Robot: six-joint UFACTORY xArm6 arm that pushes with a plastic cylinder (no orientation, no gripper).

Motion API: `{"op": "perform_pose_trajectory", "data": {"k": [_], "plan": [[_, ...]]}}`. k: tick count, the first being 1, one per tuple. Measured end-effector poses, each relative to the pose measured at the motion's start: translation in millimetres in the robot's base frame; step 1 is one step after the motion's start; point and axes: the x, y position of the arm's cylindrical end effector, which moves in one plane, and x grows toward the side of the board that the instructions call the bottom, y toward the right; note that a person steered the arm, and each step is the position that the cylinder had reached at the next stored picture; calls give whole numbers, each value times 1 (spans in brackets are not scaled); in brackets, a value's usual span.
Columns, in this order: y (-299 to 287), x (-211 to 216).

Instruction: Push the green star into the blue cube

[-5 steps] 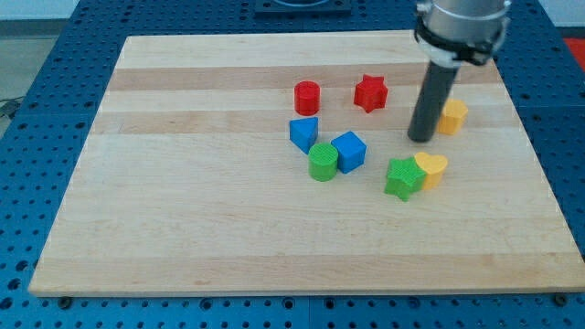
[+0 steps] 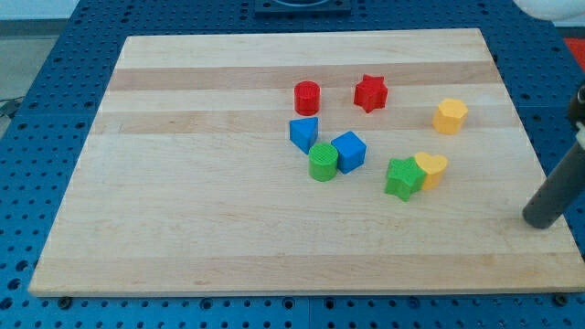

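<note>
The green star (image 2: 401,177) lies right of the board's middle, touching the yellow heart (image 2: 431,169) on its right. The blue cube (image 2: 348,151) sits a short way to the star's upper left, with a gap between them. My tip (image 2: 542,220) rests near the board's right edge, well to the lower right of the green star and apart from all blocks. The rod rises out of the view's right side.
A green cylinder (image 2: 322,162) touches the blue cube's left side. A blue triangle (image 2: 304,132) sits above it. A red cylinder (image 2: 307,97) and a red star (image 2: 370,92) lie further up. A yellow hexagon (image 2: 450,116) sits upper right. The wooden board (image 2: 183,201) lies on a blue perforated table.
My rod has swung from just left of the yellow hexagon to the board's lower right edge. No block has moved.
</note>
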Motion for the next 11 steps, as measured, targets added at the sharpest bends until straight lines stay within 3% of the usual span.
{"op": "perform_pose_trajectory", "data": {"k": [2, 3, 4, 6, 8, 11], "plan": [[-112, 22], [-123, 25], [-123, 17], [-123, -50], [-123, -54], [-127, -91]]}}
